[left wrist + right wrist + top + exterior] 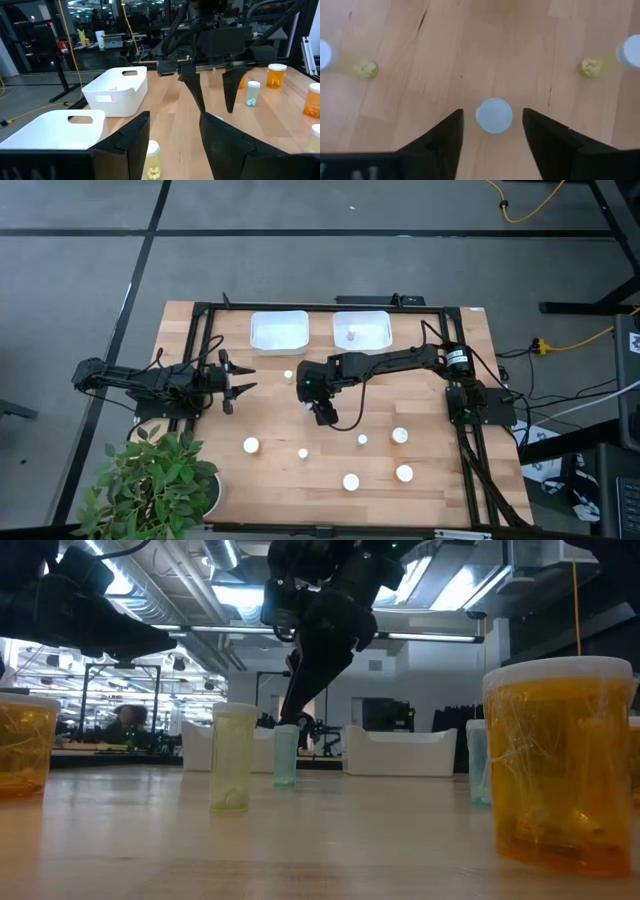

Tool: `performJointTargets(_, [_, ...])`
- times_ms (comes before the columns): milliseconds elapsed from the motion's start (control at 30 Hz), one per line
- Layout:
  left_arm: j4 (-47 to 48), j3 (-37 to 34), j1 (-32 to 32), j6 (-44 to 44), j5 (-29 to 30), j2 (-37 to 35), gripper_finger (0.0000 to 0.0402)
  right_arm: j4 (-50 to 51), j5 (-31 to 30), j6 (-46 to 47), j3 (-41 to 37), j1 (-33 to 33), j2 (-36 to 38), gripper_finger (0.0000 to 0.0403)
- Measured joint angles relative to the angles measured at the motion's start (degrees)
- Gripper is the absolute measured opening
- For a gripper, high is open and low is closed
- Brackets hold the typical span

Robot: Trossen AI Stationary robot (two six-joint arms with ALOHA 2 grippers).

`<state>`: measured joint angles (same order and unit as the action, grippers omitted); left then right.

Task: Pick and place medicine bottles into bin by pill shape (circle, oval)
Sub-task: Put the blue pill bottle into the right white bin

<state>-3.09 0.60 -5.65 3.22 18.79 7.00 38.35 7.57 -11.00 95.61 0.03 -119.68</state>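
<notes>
1. While the bottle [493, 115] stands upright mid-table, your right gripper [493, 131] hangs directly above, fingers apart astride its white cap, gripping nothing.
2. Your left gripper [237, 381], open and empty, waits farther off.

A potted plant [150, 480] stands at the table's [270, 480] corner.

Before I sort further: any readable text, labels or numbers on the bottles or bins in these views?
None readable.
Medicine bottles: no printed label shows.
White bins: plain walls, no markings.
Background room signs: too blurred to read.
</notes>
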Motion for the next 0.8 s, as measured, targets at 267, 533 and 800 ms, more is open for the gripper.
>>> performJointTargets(267, [0.0,0.0,0.0,0.0,0.0,0.0,0.0166,0.0,0.0,-1.4,0.0,0.0,0.0,0.0293])
performJointTargets(533, [0.0,0.0,0.0,0.0,0.0,0.0,0.0166,-1.4,0.0,-1.4,-0.4,0.0,0.0,0.0289])
performJointTargets(800, [0.0,0.0,0.0,0.0,0.0,0.0,0.0166,-1.8,0.0,-1.5,-0.4,0.0,-1.8,0.0287])
